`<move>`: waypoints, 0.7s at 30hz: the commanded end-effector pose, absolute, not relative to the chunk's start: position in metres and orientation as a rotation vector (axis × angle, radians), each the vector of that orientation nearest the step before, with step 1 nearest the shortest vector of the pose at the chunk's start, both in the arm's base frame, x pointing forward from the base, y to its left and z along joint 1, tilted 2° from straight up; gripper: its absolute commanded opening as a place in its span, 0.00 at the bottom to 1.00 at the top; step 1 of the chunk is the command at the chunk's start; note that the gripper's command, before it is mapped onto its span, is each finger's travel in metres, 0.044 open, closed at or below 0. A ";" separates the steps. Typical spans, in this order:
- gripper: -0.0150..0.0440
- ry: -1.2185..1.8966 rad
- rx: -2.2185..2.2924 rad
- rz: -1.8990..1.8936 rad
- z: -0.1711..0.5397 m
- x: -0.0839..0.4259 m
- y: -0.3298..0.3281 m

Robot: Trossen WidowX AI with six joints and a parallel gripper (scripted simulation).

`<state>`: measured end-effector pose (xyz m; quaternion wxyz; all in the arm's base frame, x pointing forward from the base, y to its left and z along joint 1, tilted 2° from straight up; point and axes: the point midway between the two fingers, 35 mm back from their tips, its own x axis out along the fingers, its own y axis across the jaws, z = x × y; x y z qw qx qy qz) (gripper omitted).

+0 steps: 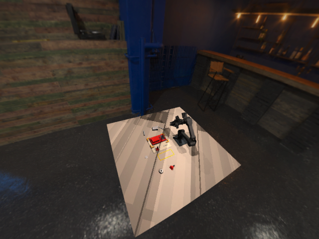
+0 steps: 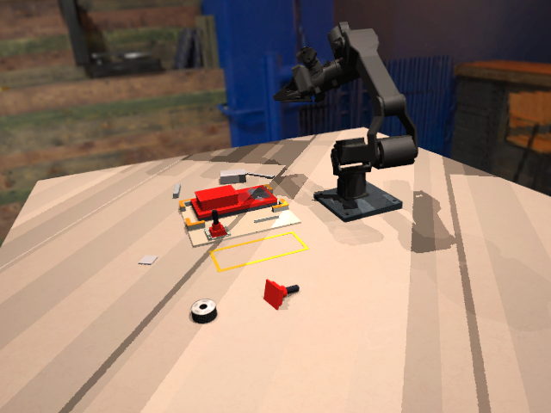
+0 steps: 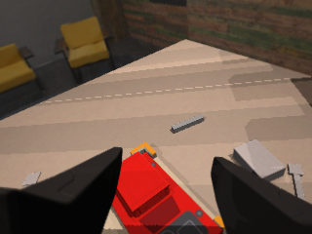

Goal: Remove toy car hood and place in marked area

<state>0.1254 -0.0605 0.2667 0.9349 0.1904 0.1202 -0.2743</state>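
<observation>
The red toy car (image 1: 155, 139) (image 2: 217, 198) (image 3: 141, 182) sits on a pale board (image 2: 249, 228) between orange corner brackets. Its raised red block is at the end away from the arm. A dark grey patch (image 2: 260, 194) (image 3: 187, 226) shows at the end nearer the arm; whether it is the hood or part of the car beneath is unclear. The marked area's yellow outline (image 1: 167, 157) (image 2: 247, 263) lies on the table beside the board, with nothing inside. My gripper (image 1: 171, 124) (image 2: 281, 98) (image 3: 167, 161) is open, empty and high above the table, clear of the car.
A red piece with a black stem (image 2: 217, 231) stands on the board; another (image 2: 273, 294) lies beyond the outline, near a wheel (image 2: 203, 313). A grey block (image 2: 232, 176) (image 3: 258, 158), rod (image 3: 297, 180) and bar (image 2: 176, 190) (image 3: 188, 124) lie behind the car. A small plate (image 2: 148, 260) lies left.
</observation>
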 end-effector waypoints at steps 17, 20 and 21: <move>1.00 0.524 0.505 -0.366 0.269 0.134 -0.094; 1.00 0.597 0.517 -0.333 0.266 0.140 -0.102; 1.00 0.622 0.517 -0.322 0.265 0.142 -0.105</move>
